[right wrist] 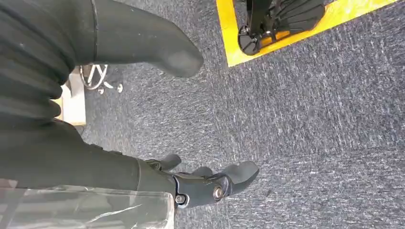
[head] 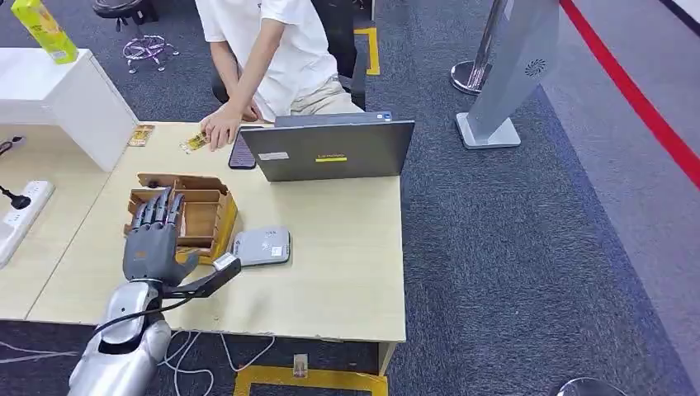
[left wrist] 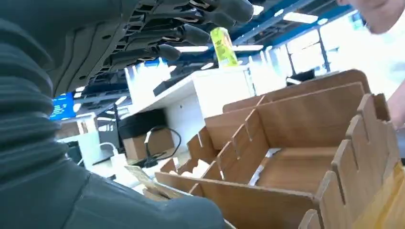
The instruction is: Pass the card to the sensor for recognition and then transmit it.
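The left hand (head: 153, 239) hovers over the near end of the wooden divider box (head: 202, 216) at the left centre of the head view, palm down, fingers stretched forward and slightly apart above the compartments, holding nothing. In the left wrist view the dark fingers (left wrist: 191, 33) reach across the upper part of the picture, well above the box's slotted partitions (left wrist: 248, 143), and the thumb lies low in the foreground. The right hand (right wrist: 205, 183) hangs over grey carpet in its wrist view, fingers loosely spread and released.

The card reader (head: 262, 247), a flat grey pad, lies on the tabletop (head: 347, 272) just right of the box. A small card (head: 195, 142) sits near the far edge of the tabletop, under the fingertips of a seated person's hand (head: 221, 128) at upper centre. Another small card (head: 141, 134) lies further left, beside a white cabinet (head: 58, 91) carrying a yellow-green carton (head: 45, 29). An open grey laptop (head: 330, 148) stands beyond the reader, with a dark phone (head: 241, 155) at its left side. A white power strip (head: 21, 216) lies at the far left.

The tabletop's right edge runs down the middle of the frame; beyond it lies grey carpet (head: 512, 247) with a grey kiosk stand (head: 508, 78) at upper right and a red stripe (head: 636, 91) crossing the corner. Yellow floor tape (head: 309, 379) marks the lower centre beneath the near edge.
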Action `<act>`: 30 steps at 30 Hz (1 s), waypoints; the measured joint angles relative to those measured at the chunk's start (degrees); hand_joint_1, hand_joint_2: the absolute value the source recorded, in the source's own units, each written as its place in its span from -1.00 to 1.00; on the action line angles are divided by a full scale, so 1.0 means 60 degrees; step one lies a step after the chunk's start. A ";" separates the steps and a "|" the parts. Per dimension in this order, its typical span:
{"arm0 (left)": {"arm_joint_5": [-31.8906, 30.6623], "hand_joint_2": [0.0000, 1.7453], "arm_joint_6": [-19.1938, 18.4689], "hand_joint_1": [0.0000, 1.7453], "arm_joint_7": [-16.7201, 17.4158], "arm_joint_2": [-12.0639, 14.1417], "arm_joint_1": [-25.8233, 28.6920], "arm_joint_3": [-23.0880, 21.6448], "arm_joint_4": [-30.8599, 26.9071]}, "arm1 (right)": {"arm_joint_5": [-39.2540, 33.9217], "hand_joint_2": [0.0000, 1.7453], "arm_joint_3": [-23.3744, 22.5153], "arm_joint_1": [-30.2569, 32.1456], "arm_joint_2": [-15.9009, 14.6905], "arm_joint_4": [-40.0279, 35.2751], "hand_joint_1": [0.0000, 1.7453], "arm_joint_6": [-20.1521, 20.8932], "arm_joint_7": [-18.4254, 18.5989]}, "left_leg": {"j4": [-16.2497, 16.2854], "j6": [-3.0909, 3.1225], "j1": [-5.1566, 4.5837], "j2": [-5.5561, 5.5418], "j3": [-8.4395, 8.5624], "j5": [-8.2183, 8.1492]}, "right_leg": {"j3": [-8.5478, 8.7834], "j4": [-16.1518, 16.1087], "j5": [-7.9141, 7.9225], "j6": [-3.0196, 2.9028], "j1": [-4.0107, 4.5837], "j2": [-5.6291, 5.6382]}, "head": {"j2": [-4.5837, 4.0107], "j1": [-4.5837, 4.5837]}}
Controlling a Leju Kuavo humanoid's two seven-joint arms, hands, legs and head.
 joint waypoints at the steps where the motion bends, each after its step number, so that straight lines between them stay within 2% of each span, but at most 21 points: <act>1: 0.0011 1.00 -0.0157 -1.00 0.0054 0.0019 -0.0016 -0.0015 0.0000 | 0.0000 1.00 0.0000 0.0001 0.0000 0.0000 -1.00 0.0015 0.0030 | 0.0000 0.0000 0.0000 0.0001 0.0000 0.0000 | 0.0000 0.0000 0.0000 0.0000 0.0000 0.0001 | 0.0000 0.0000; 4: 0.0044 1.00 -0.0495 -1.00 0.0185 0.0110 -0.0050 -0.0025 0.0015 | -0.0004 1.00 0.0000 0.0002 0.0000 0.0000 -1.00 0.0029 0.0051 | 0.0000 0.0000 0.0000 0.0001 0.0000 0.0000 | -0.0001 0.0000 0.0000 0.0000 0.0000 0.0002 | 0.0000 0.0000; 14: 0.0145 1.00 -0.0779 -1.00 0.0295 0.0215 -0.0111 -0.0036 0.0076 | -0.0004 1.00 0.0000 0.0002 0.0000 0.0000 -1.00 0.0066 0.0051 | 0.0000 0.0000 0.0000 0.0000 0.0000 0.0000 | -0.0001 0.0000 0.0000 0.0000 0.0000 0.0001 | 0.0004 0.0000; 30: 0.0200 1.00 -0.0790 -1.00 0.0298 0.0310 -0.0136 -0.0036 0.0149 | -0.0004 1.00 0.0000 0.0000 0.0000 0.0000 -1.00 0.0066 0.0048 | 0.0000 0.0000 0.0000 0.0001 0.0000 0.0000 | -0.0002 0.0000 0.0000 0.0000 0.0000 0.0002 | 0.0000 0.0000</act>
